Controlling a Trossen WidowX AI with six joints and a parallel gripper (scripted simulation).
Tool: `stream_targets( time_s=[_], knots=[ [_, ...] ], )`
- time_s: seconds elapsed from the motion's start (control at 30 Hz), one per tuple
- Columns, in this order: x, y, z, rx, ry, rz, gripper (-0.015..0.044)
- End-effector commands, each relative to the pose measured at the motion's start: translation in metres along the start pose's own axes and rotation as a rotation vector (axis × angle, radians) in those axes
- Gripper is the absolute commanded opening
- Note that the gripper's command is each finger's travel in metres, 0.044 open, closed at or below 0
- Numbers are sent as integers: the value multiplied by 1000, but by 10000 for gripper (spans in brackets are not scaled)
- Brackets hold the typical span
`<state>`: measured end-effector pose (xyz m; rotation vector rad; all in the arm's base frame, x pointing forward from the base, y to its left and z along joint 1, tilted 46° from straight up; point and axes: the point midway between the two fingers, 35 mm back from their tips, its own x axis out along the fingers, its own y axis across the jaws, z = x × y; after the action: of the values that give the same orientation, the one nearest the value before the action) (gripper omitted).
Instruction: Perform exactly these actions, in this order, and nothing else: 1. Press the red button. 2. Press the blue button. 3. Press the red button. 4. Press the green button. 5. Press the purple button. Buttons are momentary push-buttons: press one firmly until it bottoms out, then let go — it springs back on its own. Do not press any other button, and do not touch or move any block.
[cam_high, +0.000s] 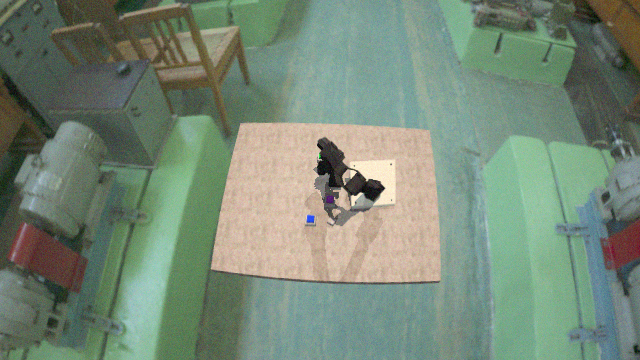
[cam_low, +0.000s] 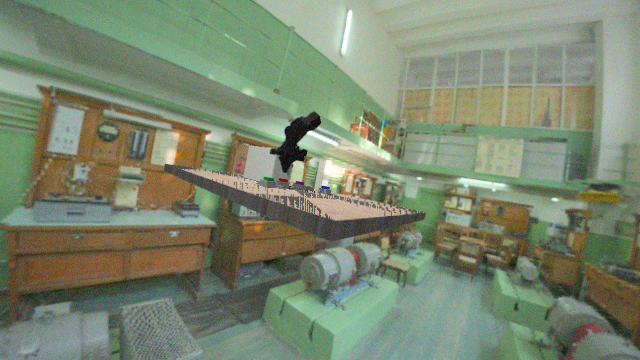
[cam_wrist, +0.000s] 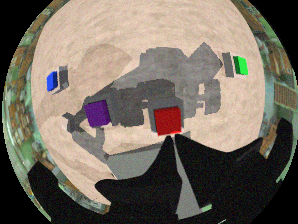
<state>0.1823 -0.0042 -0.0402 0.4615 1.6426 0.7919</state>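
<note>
My gripper (cam_low: 285, 170) (cam_wrist: 172, 138) is shut and empty, pointing down a little above the red button (cam_low: 283, 180) (cam_wrist: 167, 120). In the wrist view the fingertips are at the red button's near edge; the exterior view shows a gap. The arm hides the red button in the top view. The purple button (cam_high: 330, 199) (cam_low: 299, 183) (cam_wrist: 97, 113) is beside it, in the arm's shadow. The blue button (cam_high: 310, 219) (cam_low: 325, 188) (cam_wrist: 52, 81) stands farther out on that side. The green button (cam_high: 320, 157) (cam_low: 268, 179) (cam_wrist: 241, 65) is on the opposite side, partly hidden by the arm in the top view.
The arm reaches from the pale base plate (cam_high: 385, 172) across the wooden table (cam_high: 270, 250). A small pale piece (cam_high: 331, 223) lies near the blue button; its shape is too small to tell. The arm's shadow falls around the purple and red buttons.
</note>
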Motion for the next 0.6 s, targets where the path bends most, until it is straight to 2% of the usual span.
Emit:
stream_targets(
  time_s=[0.0, 0.57],
  knots=[
    [7, -1, 1, 3, -16, -3, 20],
    [33, -1, 2, 3, -16, -2, 20]
  ],
)
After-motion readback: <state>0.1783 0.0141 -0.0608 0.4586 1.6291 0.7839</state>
